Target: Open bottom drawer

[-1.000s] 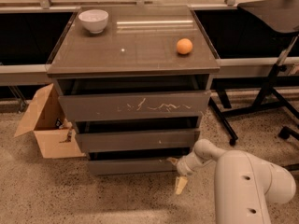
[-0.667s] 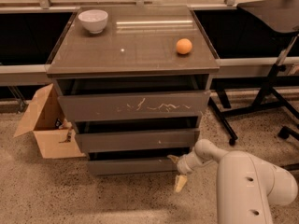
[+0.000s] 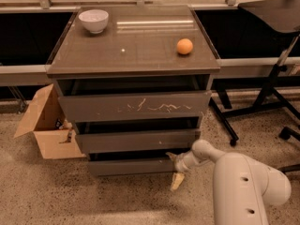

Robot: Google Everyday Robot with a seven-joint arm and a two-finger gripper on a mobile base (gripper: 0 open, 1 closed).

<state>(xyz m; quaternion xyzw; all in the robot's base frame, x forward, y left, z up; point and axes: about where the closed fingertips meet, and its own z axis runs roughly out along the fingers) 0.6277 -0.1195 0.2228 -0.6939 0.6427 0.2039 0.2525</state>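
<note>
low down, at the right end of the bottom drawer (image 3: pixel 126 167), lowest of three grey fronts: gripper (image 3: pixel 177 170) spread, one finger by the front's top edge, the other pointing at the floor. above, scratched drawer (image 3: pixel 136 106) and middle drawer (image 3: pixel 136 140). on the cabinet top (image 3: pixel 136 50), white bowl (image 3: pixel 93 20) far left, orange (image 3: pixel 184 46) right.

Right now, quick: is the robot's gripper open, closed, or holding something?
Gripper: at the right end of the bottom drawer front, low near the floor; open, holding nothing.
</note>
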